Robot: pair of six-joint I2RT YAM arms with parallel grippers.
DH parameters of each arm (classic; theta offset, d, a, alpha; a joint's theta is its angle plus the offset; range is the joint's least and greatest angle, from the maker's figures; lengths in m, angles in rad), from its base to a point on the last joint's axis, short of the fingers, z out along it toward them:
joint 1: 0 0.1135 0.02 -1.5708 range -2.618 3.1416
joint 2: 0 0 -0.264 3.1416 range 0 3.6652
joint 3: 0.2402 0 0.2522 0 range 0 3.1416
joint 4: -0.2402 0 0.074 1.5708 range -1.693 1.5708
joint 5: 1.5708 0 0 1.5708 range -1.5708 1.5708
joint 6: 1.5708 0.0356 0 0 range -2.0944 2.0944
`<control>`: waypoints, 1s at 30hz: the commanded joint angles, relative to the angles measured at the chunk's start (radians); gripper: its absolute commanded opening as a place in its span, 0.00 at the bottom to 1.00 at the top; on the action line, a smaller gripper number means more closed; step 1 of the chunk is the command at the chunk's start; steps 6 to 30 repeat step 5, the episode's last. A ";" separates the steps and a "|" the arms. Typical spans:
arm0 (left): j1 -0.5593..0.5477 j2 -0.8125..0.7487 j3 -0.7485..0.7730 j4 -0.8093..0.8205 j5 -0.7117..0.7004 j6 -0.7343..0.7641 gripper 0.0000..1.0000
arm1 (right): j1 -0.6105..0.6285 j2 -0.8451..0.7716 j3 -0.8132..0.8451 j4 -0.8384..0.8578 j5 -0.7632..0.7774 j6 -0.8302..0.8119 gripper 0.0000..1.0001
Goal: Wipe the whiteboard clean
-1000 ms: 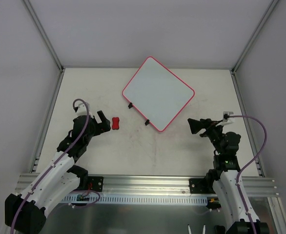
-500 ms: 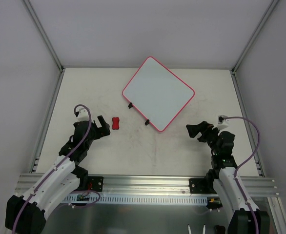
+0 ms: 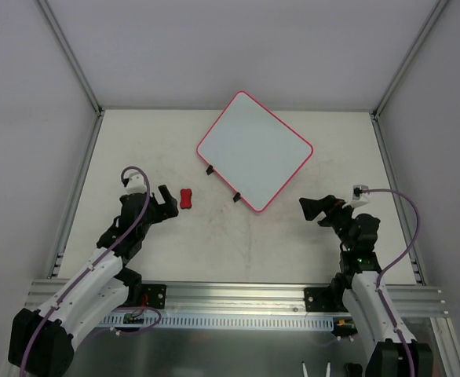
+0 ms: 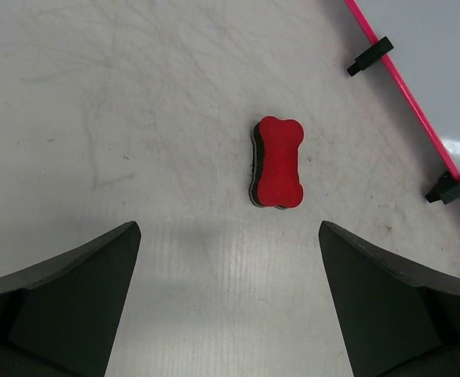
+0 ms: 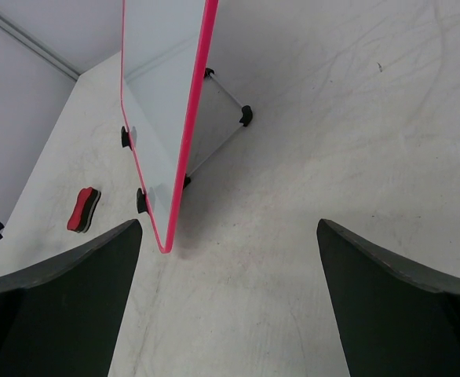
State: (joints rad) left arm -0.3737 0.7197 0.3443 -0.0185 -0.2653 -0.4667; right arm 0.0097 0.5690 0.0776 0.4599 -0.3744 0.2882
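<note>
- Pale, scuffed tabletop (image 3: 238,243) inside a booth of plain white walls (image 3: 214,47), with aluminium posts (image 3: 67,53) running along the corners.
- Large flat white rounded-rectangle whiteboard (image 3: 255,151) with a thin red-pink rim, at the far middle of the table, turned corner-on like a diamond.
- Somewhat nearer the right arm than the left; touched by neither.
- Two small black clips (image 3: 209,169) on its near-left edge; writing surface a plain, even grey-white from above.
- From the right wrist, the same whiteboard (image 5: 155,94) almost edge-on, raised at a slant on a pale bar (image 5: 218,141) with black end caps.
- Small red bow-shaped eraser block (image 4: 278,162) with a dark underside — flat on the table, just left of the clipped edge, apart from it.
- Left gripper (image 3: 168,201) just beside the eraser, on its left and not touching.
- Black fingers (image 4: 81,298) spread wide with only bare table between them; eraser straight ahead in the wrist view.
- Right gripper (image 3: 314,212) near the board's near-right edge, apart from it — fingers likewise spread wide, holding nothing, aimed toward the board's near corner.
</note>
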 commanded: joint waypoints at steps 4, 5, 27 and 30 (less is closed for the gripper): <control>-0.010 0.007 0.028 0.038 0.015 0.022 0.99 | -0.005 -0.008 0.005 0.051 -0.004 -0.010 0.99; -0.010 0.003 0.028 0.040 0.015 0.023 0.99 | -0.005 -0.006 0.007 0.051 -0.011 -0.015 0.99; -0.010 0.003 0.028 0.040 0.015 0.023 0.99 | -0.005 -0.006 0.007 0.051 -0.011 -0.015 0.99; -0.010 0.003 0.028 0.040 0.015 0.023 0.99 | -0.005 -0.006 0.007 0.051 -0.011 -0.015 0.99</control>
